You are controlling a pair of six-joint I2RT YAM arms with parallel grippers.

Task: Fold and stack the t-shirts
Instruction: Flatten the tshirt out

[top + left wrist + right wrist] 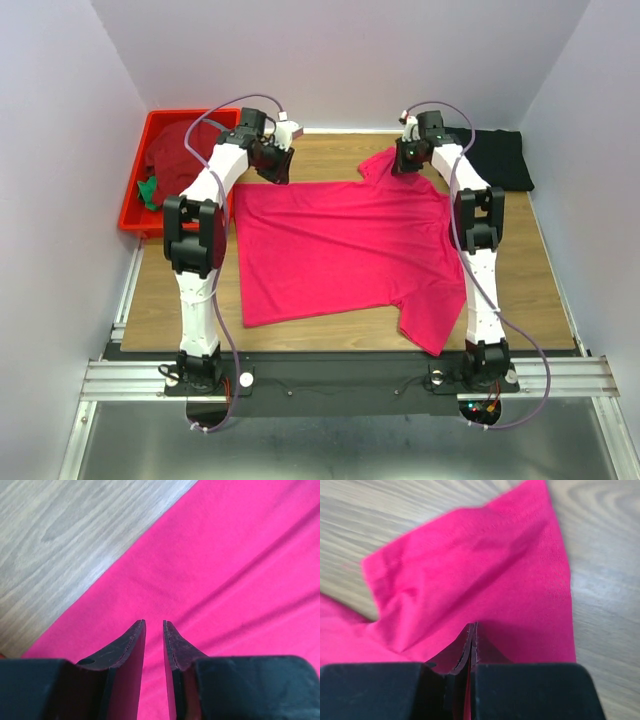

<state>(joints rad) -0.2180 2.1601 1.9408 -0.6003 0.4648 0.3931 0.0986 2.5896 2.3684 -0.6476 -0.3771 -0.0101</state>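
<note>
One red bin [133, 205] far left, black t-shirt [500, 155] far right

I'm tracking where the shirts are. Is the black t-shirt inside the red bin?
No, the black t-shirt lies on the table at far right, while the red bin sits far left.

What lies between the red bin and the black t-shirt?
In the top view: the far part of the pink t-shirt, with the left tool and the right tool at it.
</note>
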